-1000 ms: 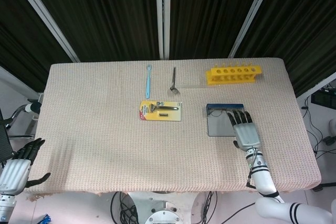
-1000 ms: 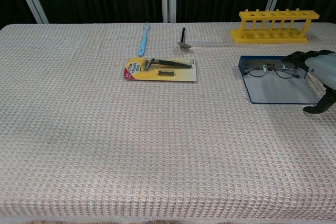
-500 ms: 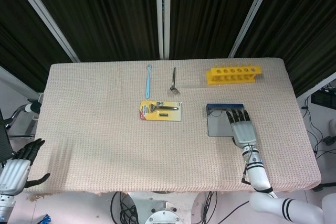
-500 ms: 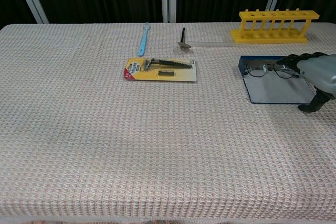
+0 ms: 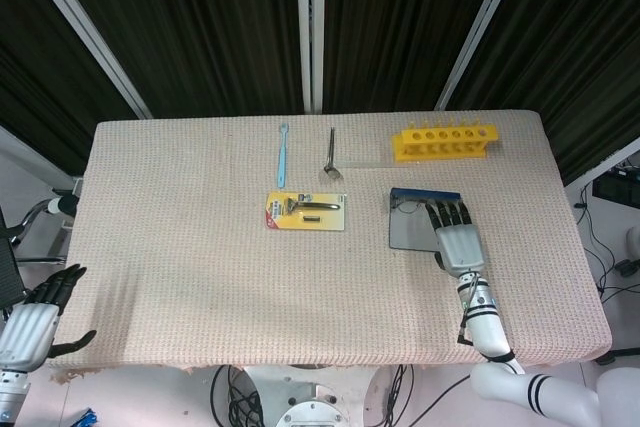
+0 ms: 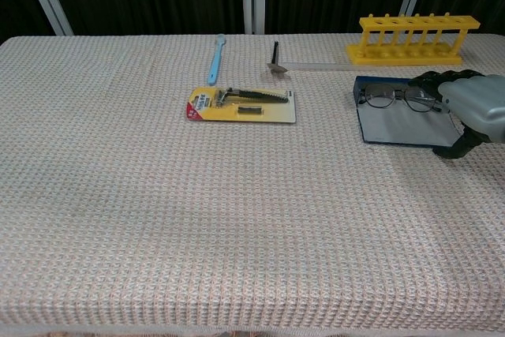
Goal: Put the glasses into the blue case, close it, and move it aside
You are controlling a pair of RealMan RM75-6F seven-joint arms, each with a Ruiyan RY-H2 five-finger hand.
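The blue case lies open on the right part of the table, its grey inside facing up. The glasses rest along its far edge, lenses side by side. My right hand lies on the case's right side, its fingers stretched toward the glasses and its thumb at the case's near right corner. From the head view, the right hand covers the right half of the case. My left hand hangs off the table's near left corner, fingers apart, holding nothing.
A yellow tube rack stands just behind the case. A packaged razor sits at mid table, with a blue toothbrush and a small metal tool behind it. The woven cloth covers the table.
The case with the glasses has slid a little left and away from me, together with my right hand on it. The left hand has not moved.
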